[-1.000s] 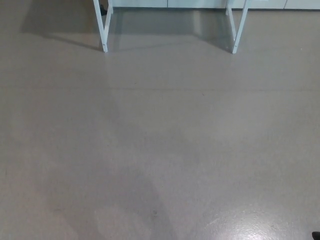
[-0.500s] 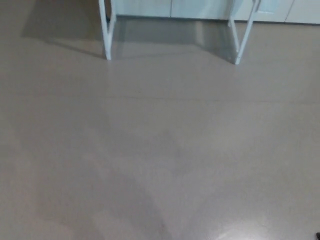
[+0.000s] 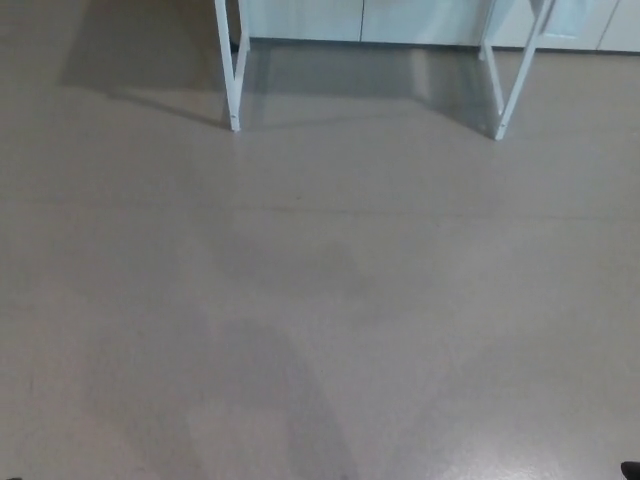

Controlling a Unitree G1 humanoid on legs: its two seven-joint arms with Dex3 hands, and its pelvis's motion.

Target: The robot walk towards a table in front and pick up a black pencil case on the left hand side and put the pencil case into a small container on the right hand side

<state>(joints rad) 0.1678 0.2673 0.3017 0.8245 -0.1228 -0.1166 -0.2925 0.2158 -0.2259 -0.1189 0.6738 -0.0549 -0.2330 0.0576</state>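
Only the lower white legs of the table show at the top of the head view: a left leg pair (image 3: 233, 70) and a right leg pair (image 3: 508, 80). The tabletop, the black pencil case and the small container are out of the picture. Small dark slivers sit at the bottom corners, clearest at the right; I cannot tell what they are.
Grey-beige floor (image 3: 320, 300) fills most of the picture, with a faint seam running across it and soft shadows. Pale cabinet fronts (image 3: 400, 18) line the wall behind the table legs.
The whole picture has shifted: the table legs now sit lower and further right, so the camera has moved closer and turned slightly.
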